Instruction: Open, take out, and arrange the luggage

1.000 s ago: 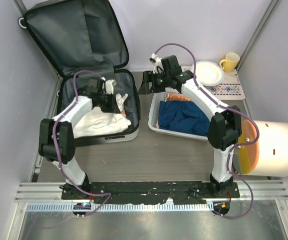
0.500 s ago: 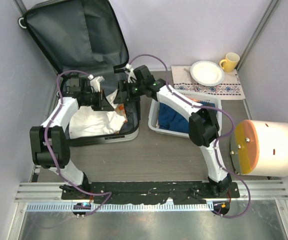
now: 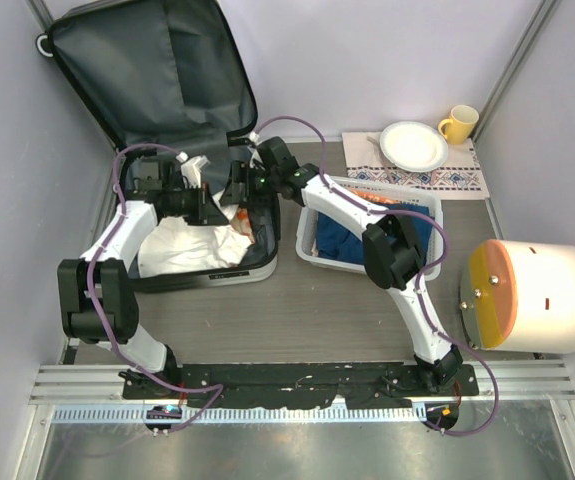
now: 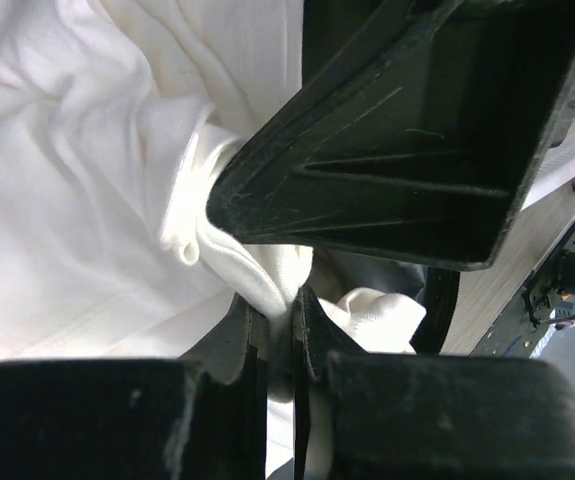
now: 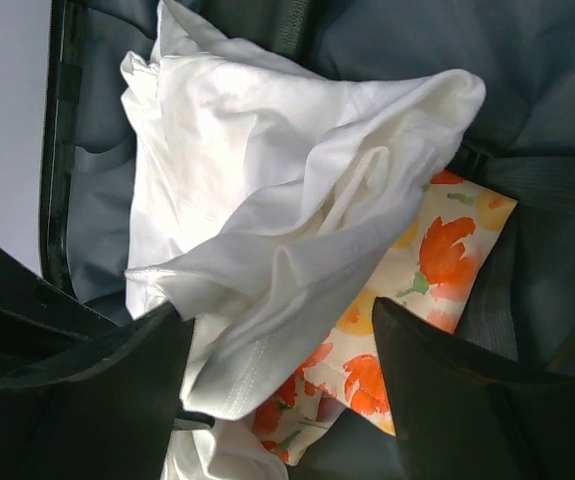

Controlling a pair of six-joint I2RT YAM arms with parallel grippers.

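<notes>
Pinching the white shirt point(image 5: 267, 200) in my left claw point(image 4: 292, 310), upper left, to empty the luggage point(image 3: 157, 70); right claw point(image 5: 282, 400) is hovering open right beside it.

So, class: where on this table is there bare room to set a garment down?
Bare table runs between the luggage and basket and the arm bases. Crowded inside the luggage, where the left gripper and right gripper meet over white cloth.
</notes>
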